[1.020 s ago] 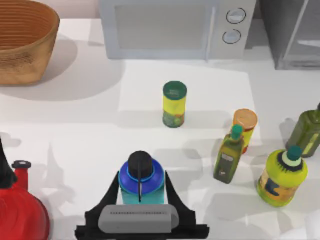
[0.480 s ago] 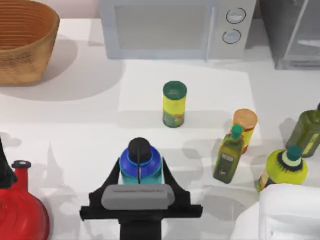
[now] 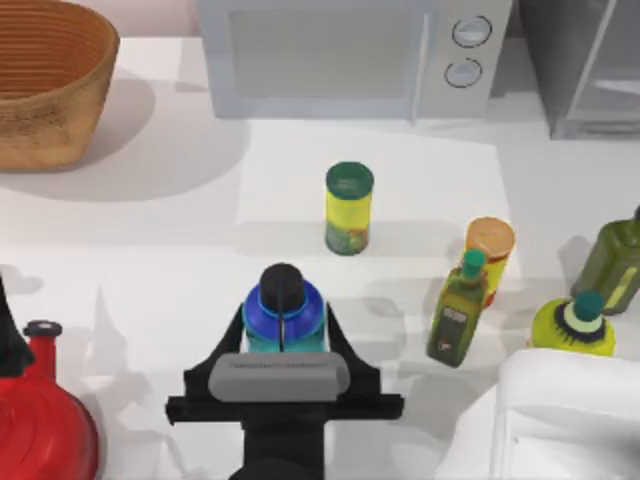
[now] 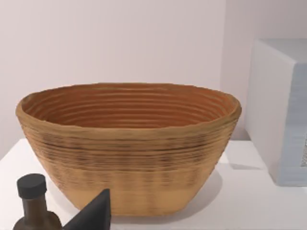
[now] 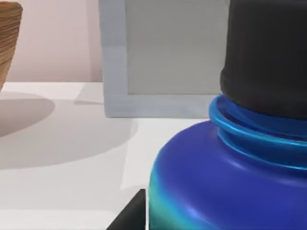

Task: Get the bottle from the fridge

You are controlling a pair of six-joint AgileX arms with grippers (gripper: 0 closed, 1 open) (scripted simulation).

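Observation:
The bottle [image 3: 285, 312], with blue shoulders, a teal lower body and a black cap, stands upright near the table's front centre. My right gripper [image 3: 284, 335] is shut on it, with one black finger on each side of its body. The bottle [image 5: 230, 167] looms close in the right wrist view, and a dark finger [image 5: 129, 215] rests against its side. The fridge [image 3: 590, 70], dark grey with a pale glass panel, stands at the back right corner. My left arm [image 3: 6, 340] is parked at the table's left edge.
A light-grey microwave [image 3: 340, 55] stands at the back, with a woven basket [image 3: 45, 80] at the back left. A yellow can [image 3: 349, 208], an orange can [image 3: 490, 245], an olive oil bottle [image 3: 458, 310] and a yellow-green bottle [image 3: 572, 330] stand centre and right. A red vessel [image 3: 40, 420] sits front left.
My right gripper has carried the bottle a little toward the back of the table. The white body of the right arm has come into view at the front right.

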